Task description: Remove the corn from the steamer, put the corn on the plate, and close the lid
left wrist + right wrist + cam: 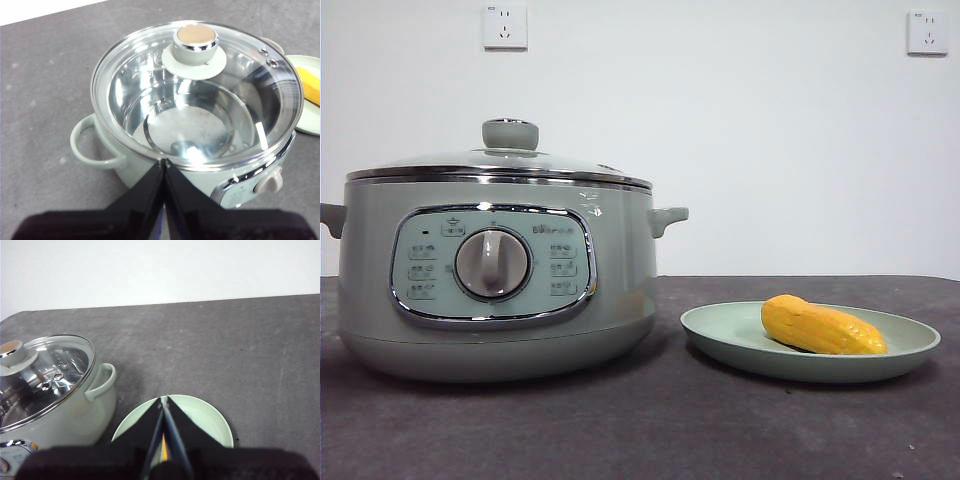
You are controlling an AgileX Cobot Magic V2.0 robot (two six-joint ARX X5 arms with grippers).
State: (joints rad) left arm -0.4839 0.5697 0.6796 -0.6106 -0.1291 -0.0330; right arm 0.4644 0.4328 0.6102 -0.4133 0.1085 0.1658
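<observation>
The pale green steamer [500,290] stands at the left of the front view with its glass lid [510,160] seated on the rim. Through the lid [200,95] the steel pot inside looks bare. To its right the yellow corn [822,326] lies on the pale green plate [720,335]. My left gripper [164,162] is shut, raised on the near side of the steamer [125,165], holding nothing. My right gripper [163,401] is shut too, held back on the near side of the plate [205,422]; a sliver of corn [164,450] shows between its jaws lower down. Neither gripper appears in the front view.
A dark grey table [650,430] carries everything, with a white wall and two sockets [505,25] behind. The steamer's side handle [102,382] points toward the plate.
</observation>
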